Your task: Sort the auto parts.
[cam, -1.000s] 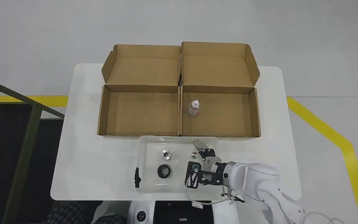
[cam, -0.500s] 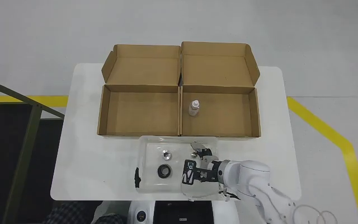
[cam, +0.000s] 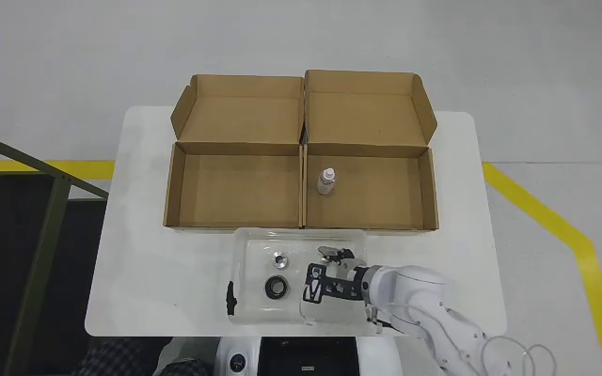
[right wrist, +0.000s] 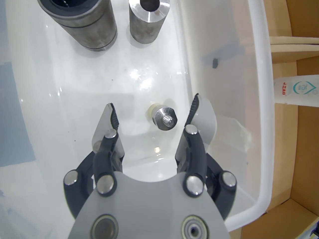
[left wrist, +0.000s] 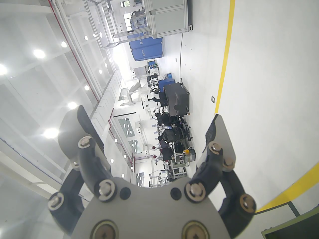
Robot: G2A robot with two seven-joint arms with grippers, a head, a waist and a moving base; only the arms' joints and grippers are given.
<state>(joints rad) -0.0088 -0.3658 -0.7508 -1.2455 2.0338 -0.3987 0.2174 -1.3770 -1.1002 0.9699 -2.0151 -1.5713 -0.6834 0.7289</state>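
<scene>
White bin (right wrist: 262, 50), brown boxes (cam: 235, 188), silver fitting (right wrist: 164, 121).

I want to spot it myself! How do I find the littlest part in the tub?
On the white table, look in the clear tub. Inside the open right pincer sits a small shiny six-sided fitting, far smaller than the dark sleeve and steel cylinder.

The white table (cam: 141, 235) carries two open cardboard boxes (cam: 235, 188) and a clear tub (cam: 246, 242).

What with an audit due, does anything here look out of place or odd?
Only the small white bottle in the right cardboard box: it is no metal part like those in the clear tub. Nothing looks spilled or damaged.
</scene>
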